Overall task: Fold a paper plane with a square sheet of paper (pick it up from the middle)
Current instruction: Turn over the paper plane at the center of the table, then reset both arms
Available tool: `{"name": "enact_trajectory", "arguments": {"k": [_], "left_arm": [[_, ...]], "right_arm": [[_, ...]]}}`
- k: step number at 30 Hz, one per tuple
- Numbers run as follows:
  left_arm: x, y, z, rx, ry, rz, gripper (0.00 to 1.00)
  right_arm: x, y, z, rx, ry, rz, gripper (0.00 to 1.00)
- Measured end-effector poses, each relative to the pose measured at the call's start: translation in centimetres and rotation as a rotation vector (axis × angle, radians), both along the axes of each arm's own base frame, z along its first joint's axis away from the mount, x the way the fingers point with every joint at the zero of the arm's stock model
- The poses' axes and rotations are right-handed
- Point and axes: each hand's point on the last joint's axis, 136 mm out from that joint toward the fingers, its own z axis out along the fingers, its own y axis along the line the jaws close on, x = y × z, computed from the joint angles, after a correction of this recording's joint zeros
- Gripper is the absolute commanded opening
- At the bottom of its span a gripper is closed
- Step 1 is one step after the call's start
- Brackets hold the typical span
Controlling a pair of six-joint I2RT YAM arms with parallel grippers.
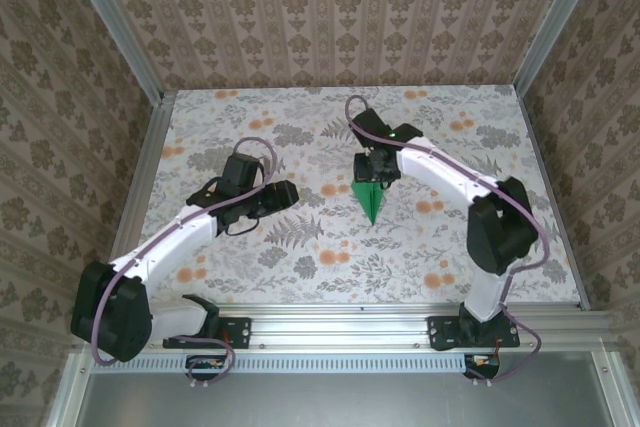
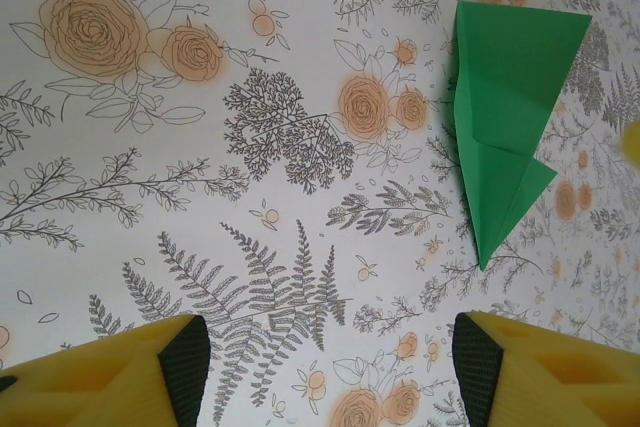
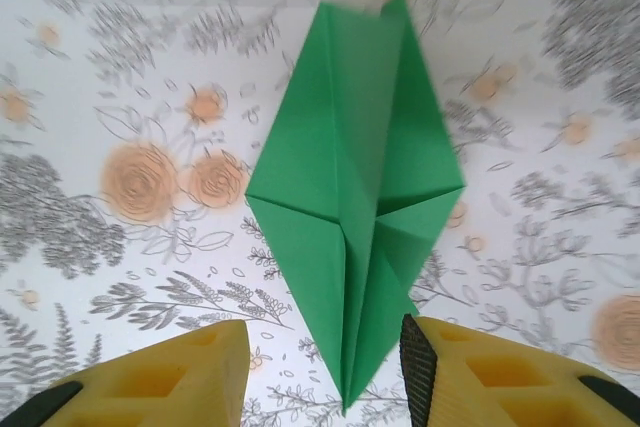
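The square sheet of paper is folded into a bright green, pointed paper plane (image 1: 372, 199) that lies on the floral table near the middle. In the right wrist view the paper plane (image 3: 355, 197) shows a centre crease and two flaps, and its tip points toward the camera. My right gripper (image 3: 325, 372) hovers over the plane's far end, open, with the tip in view between the yellow fingers and the right pad close to the paper's edge. My left gripper (image 2: 330, 367) is open over bare table, left of the paper plane (image 2: 505, 87), with nothing between its fingers.
The floral table (image 1: 300, 247) is bounded by patterned walls at the back and sides and by an aluminium rail (image 1: 340, 319) at the near edge. The left arm (image 1: 200, 222) stretches across the table's left half.
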Motion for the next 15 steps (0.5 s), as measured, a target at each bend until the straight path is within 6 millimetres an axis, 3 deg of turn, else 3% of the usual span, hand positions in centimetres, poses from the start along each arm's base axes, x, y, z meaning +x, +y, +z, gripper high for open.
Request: {"name": "enact_trajectory", "arguments": {"k": [6,9,12,15], "left_arm": [[0.5,0.7,0.3,0.026,-0.032,0.022,0.69],[1.0,1.5,1.1,0.042,-0.074,0.053,0.71],[1.4,2.8,1.9,0.070,-0.128,0.091,0.77],[1.9,4.8,2.4,0.120,-0.186,0.142,0.89]], "right_arm": [[-1.3,-3.6,9.5,-0.009,-0.298,-0.022,0.60],[-2.8,-6.5,12.4,-0.046,-0.447,-0.053,0.74],[-3.9,-9.7,12.6,-0.119,-0.542,-0.096,0.92],[-4.5,-13.1,10.4,-0.225,-0.578,-0.153,1.00]]}}
